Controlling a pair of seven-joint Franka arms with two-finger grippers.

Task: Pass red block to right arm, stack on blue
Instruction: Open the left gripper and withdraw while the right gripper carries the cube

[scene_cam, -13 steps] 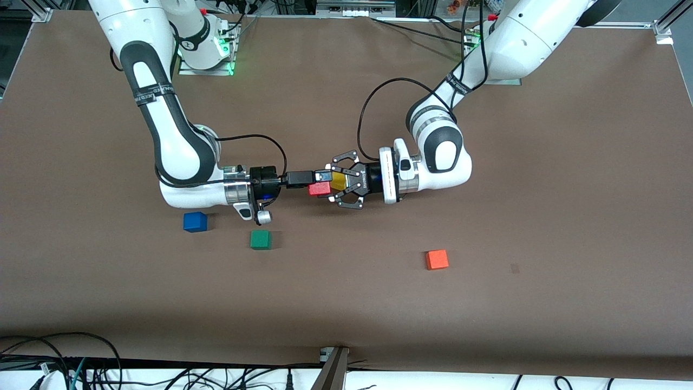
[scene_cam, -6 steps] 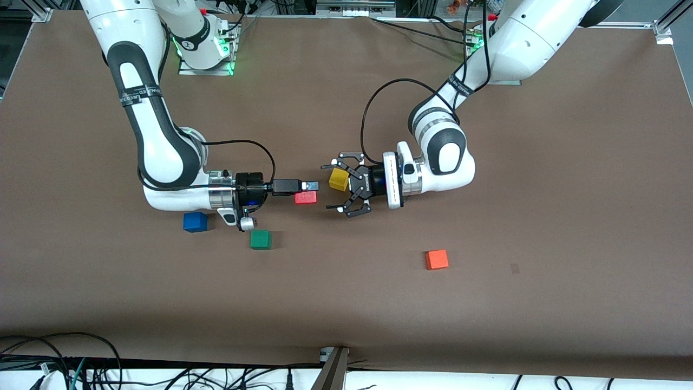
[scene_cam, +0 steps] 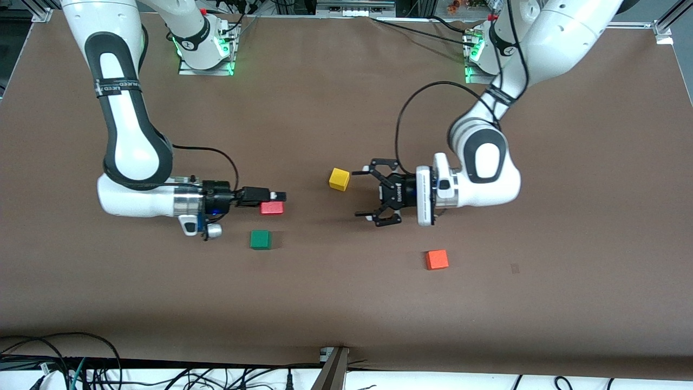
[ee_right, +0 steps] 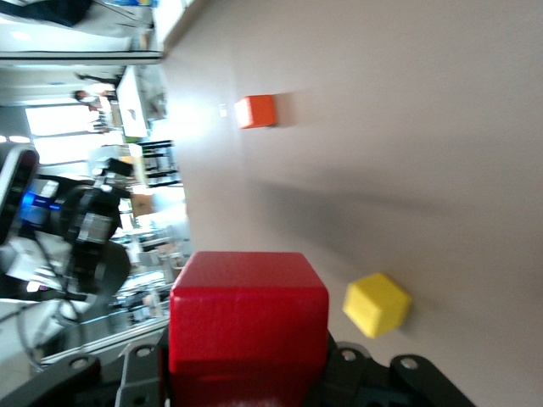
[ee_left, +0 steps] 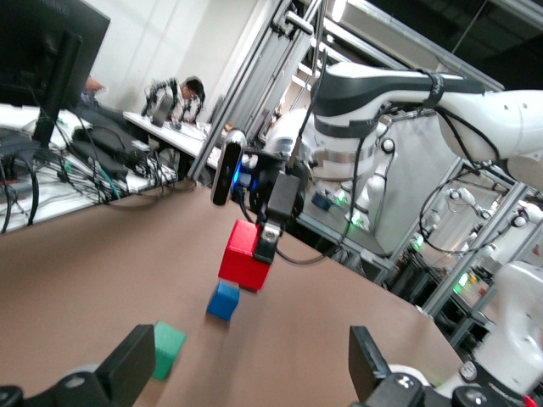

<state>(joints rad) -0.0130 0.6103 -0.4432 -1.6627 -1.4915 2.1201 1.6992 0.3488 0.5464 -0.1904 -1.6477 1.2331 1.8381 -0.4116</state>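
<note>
My right gripper [scene_cam: 277, 199] is shut on the red block [scene_cam: 272, 208] and holds it level above the table, a little off from over the green cube. The block fills the lower middle of the right wrist view [ee_right: 248, 318]. The left wrist view shows the red block [ee_left: 246, 256] in the right gripper [ee_left: 270, 242], with the blue cube [ee_left: 224, 300] on the table just below it. In the front view the right wrist covers the blue cube. My left gripper [scene_cam: 373, 195] is open and empty beside the yellow cube, its fingers [ee_left: 127, 373] wide apart.
A green cube [scene_cam: 260, 239] lies near the right gripper, nearer the front camera, and shows in the left wrist view [ee_left: 168, 348]. A yellow cube [scene_cam: 339, 179] lies mid-table. An orange cube [scene_cam: 436, 259] lies toward the left arm's end.
The two grippers have drawn apart. The right gripper has carried the red block toward the right arm's end, and its wrist now covers the blue cube. The open left gripper has pulled back.
</note>
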